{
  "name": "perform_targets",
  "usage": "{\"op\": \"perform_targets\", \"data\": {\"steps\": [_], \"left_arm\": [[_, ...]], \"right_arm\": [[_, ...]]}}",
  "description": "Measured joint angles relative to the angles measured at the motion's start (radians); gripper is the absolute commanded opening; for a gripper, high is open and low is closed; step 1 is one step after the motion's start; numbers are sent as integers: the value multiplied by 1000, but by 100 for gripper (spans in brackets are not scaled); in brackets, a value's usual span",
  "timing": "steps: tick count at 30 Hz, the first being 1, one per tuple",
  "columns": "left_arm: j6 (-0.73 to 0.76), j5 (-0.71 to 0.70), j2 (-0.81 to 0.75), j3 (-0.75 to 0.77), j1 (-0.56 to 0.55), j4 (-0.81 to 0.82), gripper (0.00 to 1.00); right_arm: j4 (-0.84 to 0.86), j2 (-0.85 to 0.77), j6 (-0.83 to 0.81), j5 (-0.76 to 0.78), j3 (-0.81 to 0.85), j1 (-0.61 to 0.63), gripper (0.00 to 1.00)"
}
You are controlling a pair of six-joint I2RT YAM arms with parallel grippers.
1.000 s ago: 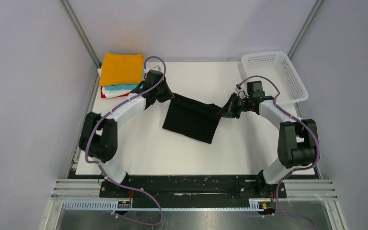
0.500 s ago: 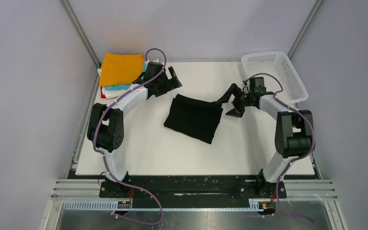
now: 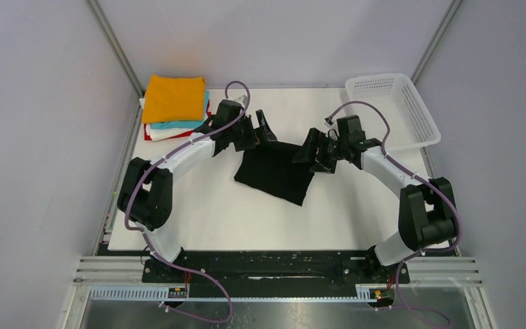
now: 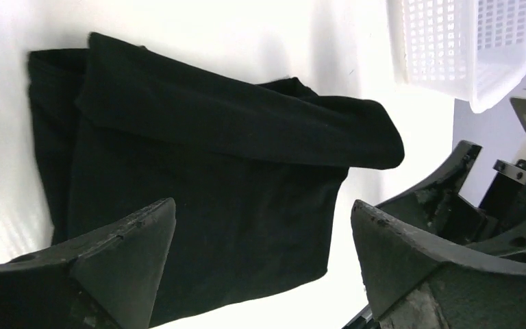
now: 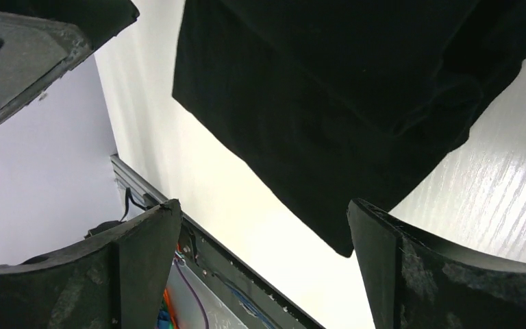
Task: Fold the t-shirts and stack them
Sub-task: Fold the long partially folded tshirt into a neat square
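The black t-shirt [image 3: 274,173] lies folded into a rough rectangle in the middle of the white table [image 3: 205,212], released by both grippers. My left gripper [image 3: 266,130] hovers open over its far left corner. In the left wrist view the black t-shirt [image 4: 212,157] fills the space beyond the wide-apart fingers [image 4: 123,253]. My right gripper [image 3: 309,156] stands open over the far right corner, with the shirt [image 5: 349,89] ahead of its fingers [image 5: 411,274]. Folded t-shirts are stacked at the far left: orange [image 3: 173,98] on top, then turquoise [image 3: 179,125], white and red [image 3: 149,136].
A white mesh basket [image 3: 411,92] sits at the far right corner of the table, also in the left wrist view as the basket [image 4: 466,48]. Grey walls and metal frame posts close in the table on three sides.
Both grippers were shut on the black shirt's far corners. They opened, dropped it flat, swung outward, and have now come back in over its far edge.
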Motion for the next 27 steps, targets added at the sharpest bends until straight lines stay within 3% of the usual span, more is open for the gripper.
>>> {"op": "perform_targets", "data": {"steps": [4,8,13,19,27], "left_arm": [[4,29,72,39,-13,-3,99],[16,38,215,174,-9,-45,99],[19,39,265,215,-8,-50,99],[25,39,374,385,0,-69,99],[23,30,505,468,23,-71,99]], "right_arm": [[2,80,6,15,37,12,99],[37,184,46,47,134,11,99],[95,282,138,105,232,5,100],[124,346,219,150,243,-19,99],[136,393,262,166,240,-43,100]]}}
